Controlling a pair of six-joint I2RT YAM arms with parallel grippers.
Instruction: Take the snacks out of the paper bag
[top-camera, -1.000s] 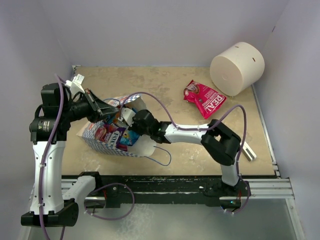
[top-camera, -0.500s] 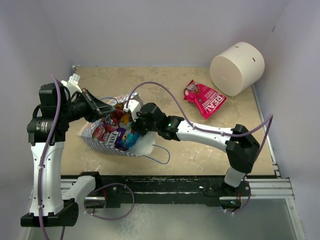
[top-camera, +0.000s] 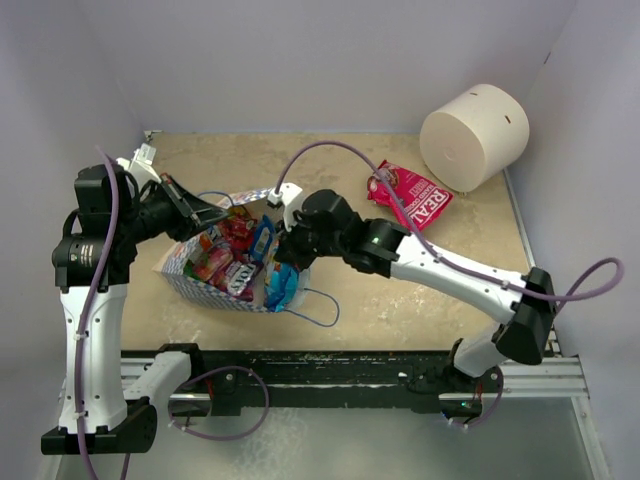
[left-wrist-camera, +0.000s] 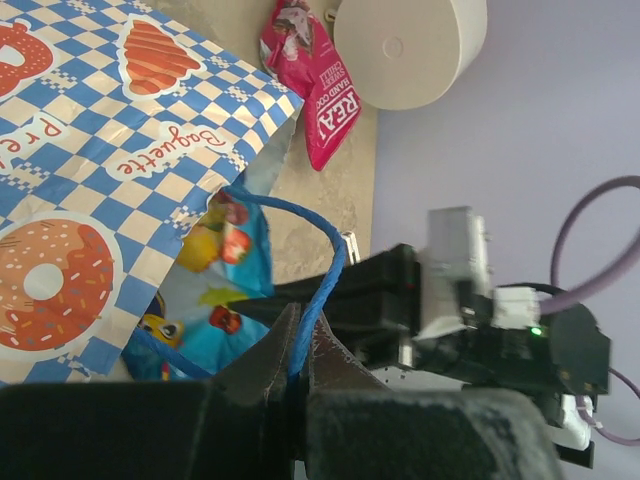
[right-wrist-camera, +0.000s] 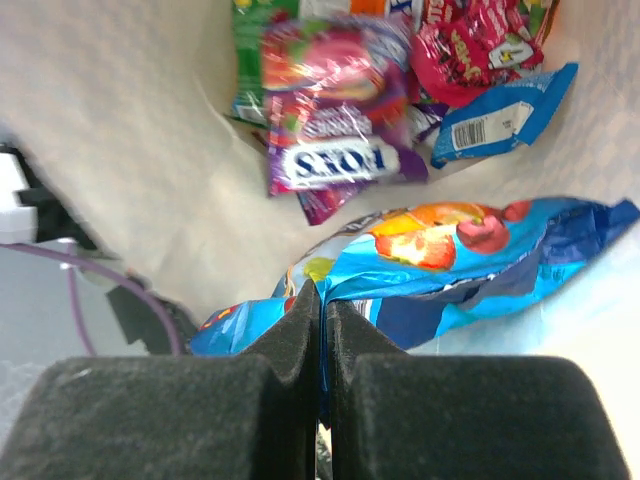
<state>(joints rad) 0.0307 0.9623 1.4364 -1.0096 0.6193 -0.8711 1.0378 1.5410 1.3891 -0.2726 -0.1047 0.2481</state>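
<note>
The blue-and-white checkered paper bag (top-camera: 190, 268) lies on its side at the left, mouth toward the right; it also shows in the left wrist view (left-wrist-camera: 90, 190). My left gripper (left-wrist-camera: 297, 325) is shut on its blue cord handle (left-wrist-camera: 325, 280) and holds the mouth up. My right gripper (right-wrist-camera: 322, 300) is shut on a blue snack packet (right-wrist-camera: 470, 250), which hangs at the bag's mouth in the top view (top-camera: 281, 286). Purple, red, green and blue packets (right-wrist-camera: 340, 150) lie inside the bag. A pink packet (top-camera: 408, 196) lies on the table at the right.
A big white cylinder (top-camera: 473, 135) lies at the back right corner. The bag's second cord handle (top-camera: 318, 310) loops on the table near the front edge. Walls close in the left, back and right sides.
My right gripper has drawn back to the right and up out of the bag's mouth, pulling the blue packet with it. The right elbow has moved out to the right. My left gripper stays on the handle.
</note>
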